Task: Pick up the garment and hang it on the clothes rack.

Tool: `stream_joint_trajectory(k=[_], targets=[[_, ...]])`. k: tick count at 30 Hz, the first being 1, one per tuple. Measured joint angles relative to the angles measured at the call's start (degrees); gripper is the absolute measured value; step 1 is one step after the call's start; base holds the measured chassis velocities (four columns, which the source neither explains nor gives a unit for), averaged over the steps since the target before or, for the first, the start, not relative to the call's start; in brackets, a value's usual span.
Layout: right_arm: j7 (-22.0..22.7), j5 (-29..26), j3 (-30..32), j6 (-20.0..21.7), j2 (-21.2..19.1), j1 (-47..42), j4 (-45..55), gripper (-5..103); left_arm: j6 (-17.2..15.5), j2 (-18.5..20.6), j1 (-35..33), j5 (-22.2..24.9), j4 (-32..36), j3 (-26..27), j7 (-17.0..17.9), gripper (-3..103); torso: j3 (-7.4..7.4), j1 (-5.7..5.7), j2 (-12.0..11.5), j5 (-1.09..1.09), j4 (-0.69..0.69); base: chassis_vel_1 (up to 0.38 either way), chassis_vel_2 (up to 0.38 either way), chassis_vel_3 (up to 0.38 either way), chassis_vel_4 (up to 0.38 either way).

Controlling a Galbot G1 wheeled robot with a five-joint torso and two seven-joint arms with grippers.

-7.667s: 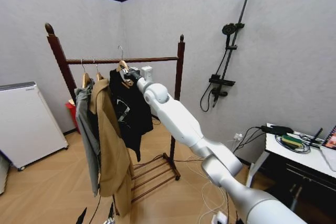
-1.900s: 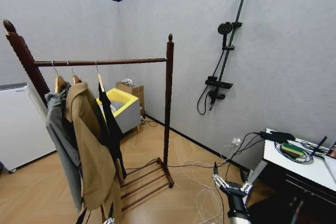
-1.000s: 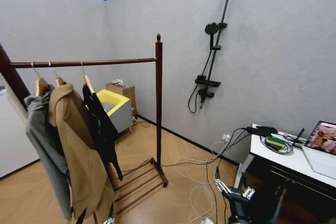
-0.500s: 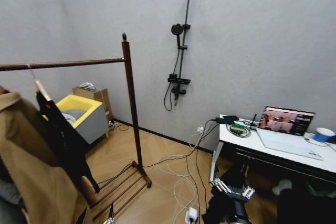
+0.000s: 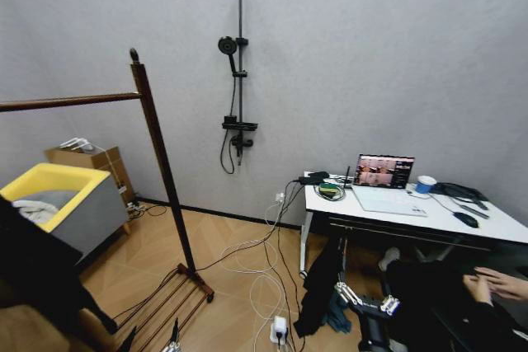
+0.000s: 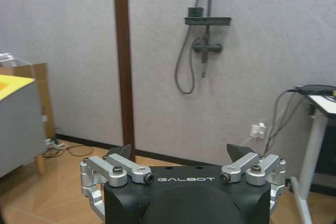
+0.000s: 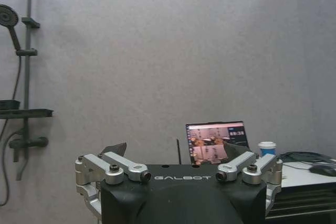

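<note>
1. The garment (image 5: 37, 274) is a black mass at the lower-left edge of the head view, below the line of the rack's bar. Its hanger and hook are cut off by the frame, so I cannot confirm that it hangs on the bar.
2. The clothes rack (image 5: 161, 166): one finial-topped upright and part of the horizontal bar are in view, with the slatted base on the wood floor. The upright also crosses the left wrist view (image 6: 123, 61).
3. Left gripper (image 6: 184, 153): fingers spread wide, nothing between them. It points level toward the wall and upright, well apart from both. Judgement: a carry or parked pose, not a reach.
4. Right gripper (image 7: 178, 151): fingers likewise spread and empty, facing the grey wall and the laptop (image 7: 216, 141). In the head view it sits low at the bottom edge (image 5: 363, 302), near the desk (image 5: 412, 212).
5. Judgement: with both tools empty, the pick and hang appears finished or not under way.
6. Surroundings: a yellow-rimmed grey armchair (image 5: 62, 204) stands behind the garment; a wall shower set (image 5: 235, 80) is mounted beyond the rack; loose cables (image 5: 256, 269) trail on the floor between rack and desk, a snag risk for the base.
</note>
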State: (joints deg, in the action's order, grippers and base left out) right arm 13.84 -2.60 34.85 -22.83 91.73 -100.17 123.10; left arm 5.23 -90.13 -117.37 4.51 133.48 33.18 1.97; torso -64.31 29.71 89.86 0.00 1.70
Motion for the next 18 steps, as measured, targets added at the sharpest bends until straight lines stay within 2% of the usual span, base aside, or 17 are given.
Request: stream_joint_trajectory(k=[11, 18], targets=[[0.8, -0.2, -0.1, 0.2, -0.4, 0.9, -0.3, 100, 0.0, 0.0, 0.0, 0.0, 0.0, 0.0, 0.0, 100, -0.01, 0.01, 0.0, 0.00, 0.01, -0.099, -0.108, -0.111, -0.108], [0.9, -0.1, -0.8, -0.3, -0.2, 0.8, -0.7, 100, 0.0, 0.0, 0.0, 0.0, 0.0, 0.0, 0.0, 100, 0.00, 0.02, 0.0, 0.00, -0.01, 0.054, -0.079, -0.084, 0.063]])
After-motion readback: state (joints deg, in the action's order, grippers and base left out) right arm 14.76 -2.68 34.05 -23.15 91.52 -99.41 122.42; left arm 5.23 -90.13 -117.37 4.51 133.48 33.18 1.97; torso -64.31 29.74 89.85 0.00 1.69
